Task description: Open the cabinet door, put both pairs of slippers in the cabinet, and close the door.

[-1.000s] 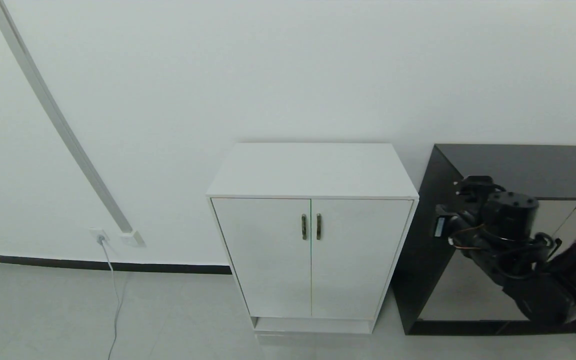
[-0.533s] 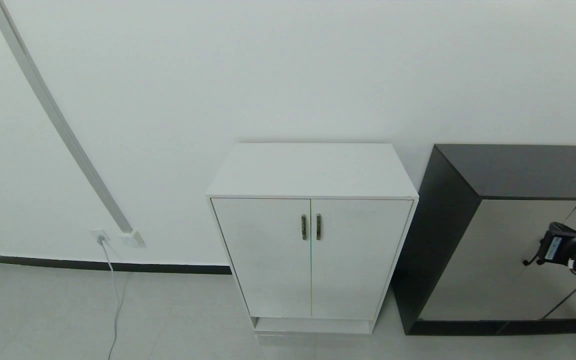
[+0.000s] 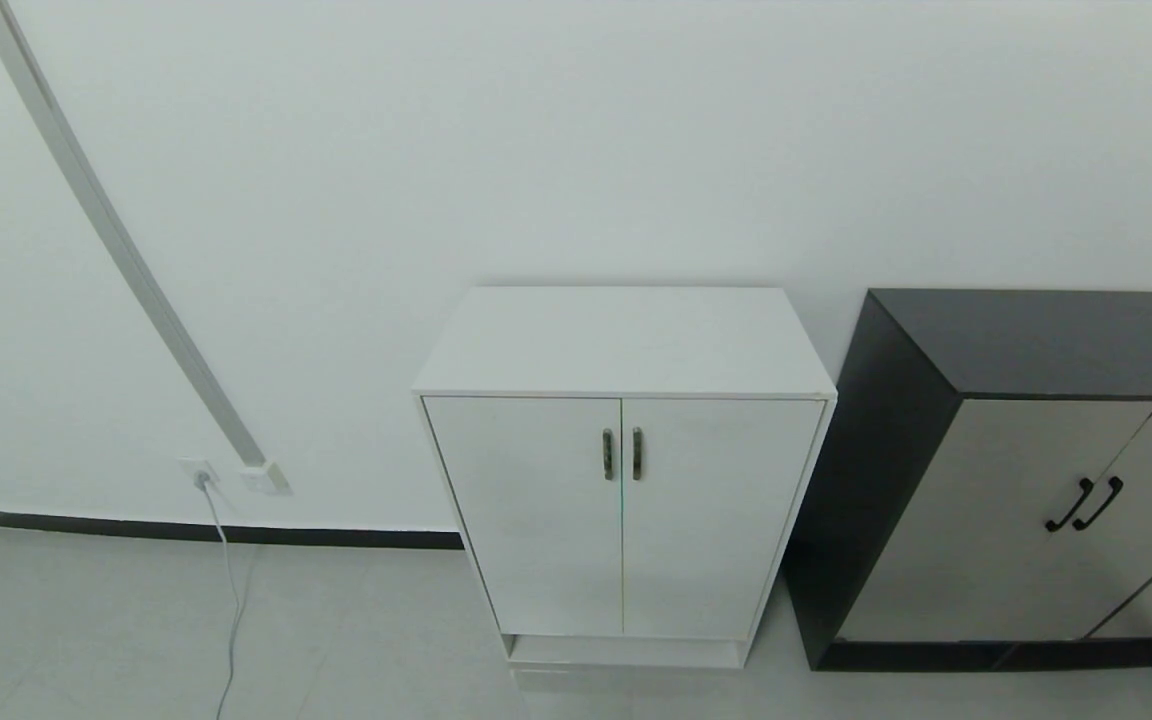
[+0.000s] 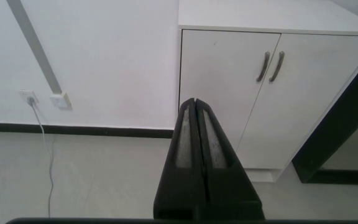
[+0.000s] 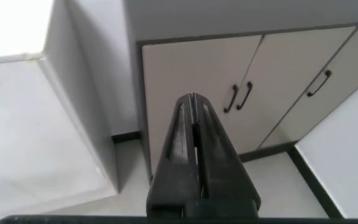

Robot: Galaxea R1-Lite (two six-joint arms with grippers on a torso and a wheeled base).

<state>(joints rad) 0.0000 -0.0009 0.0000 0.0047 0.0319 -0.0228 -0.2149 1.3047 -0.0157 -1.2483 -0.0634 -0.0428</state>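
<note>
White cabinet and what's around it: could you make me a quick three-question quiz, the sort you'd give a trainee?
1. True or false: both doors of the white cabinet are shut.
2. Pick one: seen from the robot, the black cabinet stands A) to the left of the white one, B) to the right of it, C) on top of it.
3. Fill in the blank: the fingers of the left hand are ____ (open or shut).

Key: 1 true; 2 B; 3 shut.
</note>
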